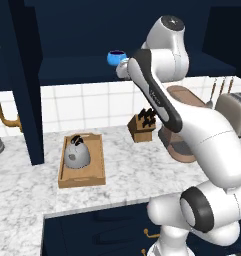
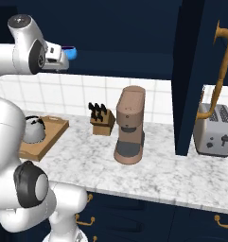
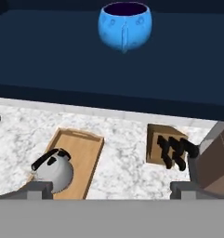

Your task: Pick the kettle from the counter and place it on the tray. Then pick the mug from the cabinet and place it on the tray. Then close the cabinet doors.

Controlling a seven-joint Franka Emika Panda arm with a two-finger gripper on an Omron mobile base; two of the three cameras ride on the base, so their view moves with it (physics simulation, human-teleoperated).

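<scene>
Your gripper (image 3: 111,189) is wide open, empty, facing the mug (image 3: 125,25) on the cabinet shelf (image 3: 48,60); kettle (image 1: 76,154) sits in tray (image 1: 95,176).

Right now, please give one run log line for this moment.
kettle: on tray | mug: on cabinet shelf | claw: open, facing mug | doors: open

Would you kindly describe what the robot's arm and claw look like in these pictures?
The arm is glossy white with rounded, bulbous segments and dark grey to black joint rings and caps. A black stripe runs along one link. The claw has two small dark grey, blocky finger tips. No loose cables show.
</scene>
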